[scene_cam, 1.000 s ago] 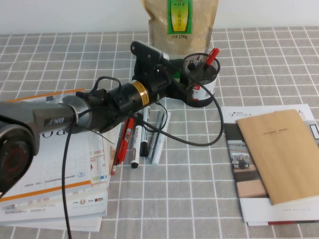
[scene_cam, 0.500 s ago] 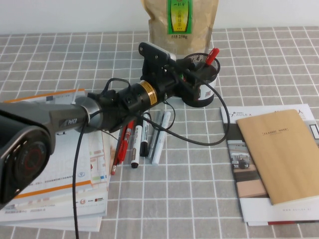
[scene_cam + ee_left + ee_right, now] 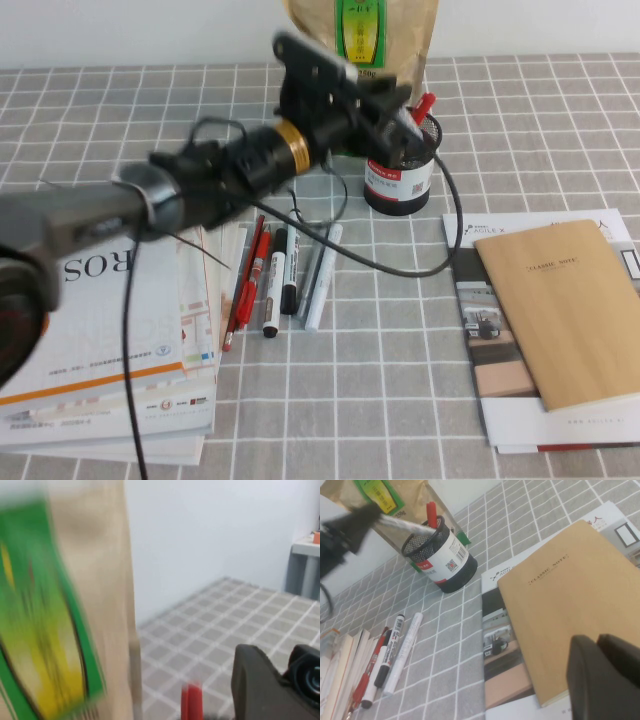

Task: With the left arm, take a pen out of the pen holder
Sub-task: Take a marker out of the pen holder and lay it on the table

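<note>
Change since a second ago: left end effector (image 3: 370,514) has risen from the mouth of the pen holder (image 3: 400,185) and now sits higher, in front of the bag (image 3: 365,35).
Left end effector: closed on a grey pen (image 3: 405,524), above and just left of the holder.
Grey pen: slanted, upper end in the grip, lower end at the holder's rim.
Pen holder: black mesh cup, upright on the worktop (image 3: 400,400), in front of the bag.
Red pen (image 3: 425,103): stands in the holder, leaning right.
Right end effector (image 3: 596,640): out of the high view; open or closed cannot be told.
Markers (image 3: 285,280): lie side by side on the worktop, between the holder and the booklets (image 3: 100,340).
</note>
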`<state>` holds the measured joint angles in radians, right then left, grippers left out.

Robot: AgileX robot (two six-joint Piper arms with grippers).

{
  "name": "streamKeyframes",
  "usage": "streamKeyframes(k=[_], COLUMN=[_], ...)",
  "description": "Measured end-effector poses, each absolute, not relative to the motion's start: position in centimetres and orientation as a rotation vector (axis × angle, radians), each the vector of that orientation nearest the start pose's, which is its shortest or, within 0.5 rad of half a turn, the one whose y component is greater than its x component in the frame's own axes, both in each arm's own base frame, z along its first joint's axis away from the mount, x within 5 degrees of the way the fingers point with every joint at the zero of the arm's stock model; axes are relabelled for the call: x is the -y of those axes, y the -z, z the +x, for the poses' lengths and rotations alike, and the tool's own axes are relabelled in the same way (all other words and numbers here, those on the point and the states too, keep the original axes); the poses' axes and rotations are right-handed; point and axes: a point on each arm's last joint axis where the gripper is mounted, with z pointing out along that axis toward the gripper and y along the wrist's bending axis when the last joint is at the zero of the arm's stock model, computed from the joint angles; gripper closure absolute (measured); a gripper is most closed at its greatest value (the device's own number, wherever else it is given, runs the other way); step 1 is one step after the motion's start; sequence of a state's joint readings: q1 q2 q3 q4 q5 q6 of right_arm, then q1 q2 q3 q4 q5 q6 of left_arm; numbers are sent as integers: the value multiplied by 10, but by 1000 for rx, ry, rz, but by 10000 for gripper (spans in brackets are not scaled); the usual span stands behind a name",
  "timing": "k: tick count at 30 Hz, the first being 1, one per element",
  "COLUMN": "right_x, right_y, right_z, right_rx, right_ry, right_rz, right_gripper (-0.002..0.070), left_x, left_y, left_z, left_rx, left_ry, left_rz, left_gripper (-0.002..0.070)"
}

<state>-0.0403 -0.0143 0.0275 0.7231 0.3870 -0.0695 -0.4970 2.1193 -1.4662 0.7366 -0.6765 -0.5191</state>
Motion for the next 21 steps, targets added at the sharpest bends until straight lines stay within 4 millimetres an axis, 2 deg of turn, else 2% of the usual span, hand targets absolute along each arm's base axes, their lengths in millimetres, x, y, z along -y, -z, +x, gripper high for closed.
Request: streamKeyframes(k=[5, 8, 11, 14, 18, 21], right_x=[-21, -21, -21, -21, -21, -21], right_y=[-179, -179, -179, -179, -179, -179], right_z=[52, 52, 52, 52, 52, 52], right_rx=[-1785, -1785, -1785, -1785, -1785, -1785], right_ry=[-635, -635, -635, -635, -635, -635], right_rz=[412, 412, 412, 412, 412, 412], right_gripper=[689, 689, 689, 689, 689, 689], left_x=[259, 251, 241, 227, 202, 182], left_y=[-281, -303, -315, -323, -325, -331], left_z=[390, 372, 354, 339, 322, 310], left_rx=[-1332, -1294, -1294, -1354, -1523, -1675], left_ry=[587, 597, 590, 584, 551, 460], left_rz=[864, 872, 869, 790, 615, 513], left_gripper=[575, 575, 575, 576, 576, 576])
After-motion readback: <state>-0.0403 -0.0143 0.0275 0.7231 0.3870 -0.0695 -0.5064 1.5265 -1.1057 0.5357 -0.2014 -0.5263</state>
